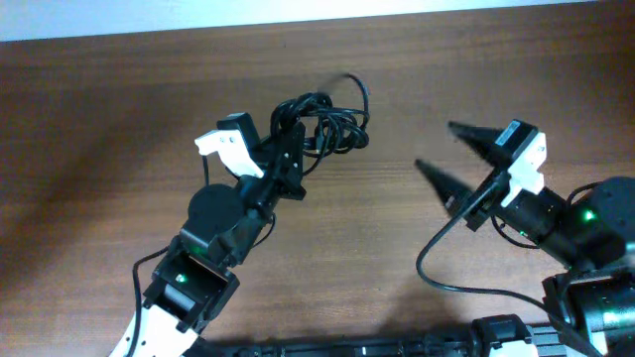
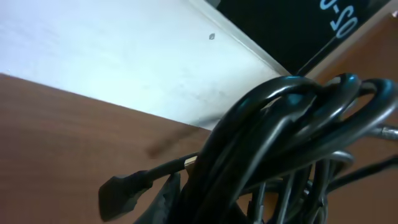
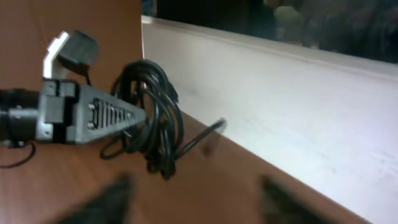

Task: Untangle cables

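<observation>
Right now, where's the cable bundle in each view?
Overhead: cable bundle sits upper centre, at the tip of the left tool.
Left wrist: bundle fills the lower right, very close.
Right wrist: bundle is left of centre, in the left tool's grip.
Shared landmark: the pale strip beyond the far edge of the table, past the bundle in all three.

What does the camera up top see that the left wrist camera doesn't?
Only the overhead view shows both arms: the left gripper shut on the cables, and the right gripper open, apart from them. Only the left wrist view shows, up close, a small plug end sticking out below the loops, and a dark panel with white lettering beyond the table. Both show the black cables bundled together and the brown table.
</observation>
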`<act>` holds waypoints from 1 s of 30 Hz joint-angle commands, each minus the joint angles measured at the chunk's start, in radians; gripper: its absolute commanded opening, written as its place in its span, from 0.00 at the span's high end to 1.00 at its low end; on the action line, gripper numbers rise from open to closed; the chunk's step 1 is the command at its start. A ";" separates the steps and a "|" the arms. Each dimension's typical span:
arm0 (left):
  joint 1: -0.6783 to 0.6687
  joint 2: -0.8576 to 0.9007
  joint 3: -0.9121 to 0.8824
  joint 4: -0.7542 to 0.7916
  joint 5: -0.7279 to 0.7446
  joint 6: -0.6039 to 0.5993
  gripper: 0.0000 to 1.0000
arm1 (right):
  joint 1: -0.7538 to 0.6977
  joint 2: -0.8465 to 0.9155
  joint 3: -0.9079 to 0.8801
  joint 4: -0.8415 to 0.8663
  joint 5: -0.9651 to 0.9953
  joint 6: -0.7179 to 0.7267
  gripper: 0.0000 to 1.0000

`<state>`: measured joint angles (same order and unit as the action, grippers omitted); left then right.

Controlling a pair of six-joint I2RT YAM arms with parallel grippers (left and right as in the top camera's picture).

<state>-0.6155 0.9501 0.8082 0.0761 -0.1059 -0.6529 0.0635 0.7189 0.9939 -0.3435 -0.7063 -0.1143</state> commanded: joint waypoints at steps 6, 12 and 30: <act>0.003 -0.056 0.003 0.087 0.378 0.311 1.00 | 0.002 0.001 0.014 -0.019 -0.390 -0.196 0.25; 0.003 -0.002 0.003 0.197 0.540 0.309 1.00 | 0.002 0.024 0.014 -0.020 -0.382 -0.196 0.43; 0.000 0.072 0.003 0.294 0.618 0.307 1.00 | 0.002 0.063 0.014 -0.020 -0.355 -0.195 0.96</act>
<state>-0.6140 1.0252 0.8021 0.3496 0.4767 -0.3580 0.0635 0.7837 0.9958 -0.3630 -1.0828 -0.3172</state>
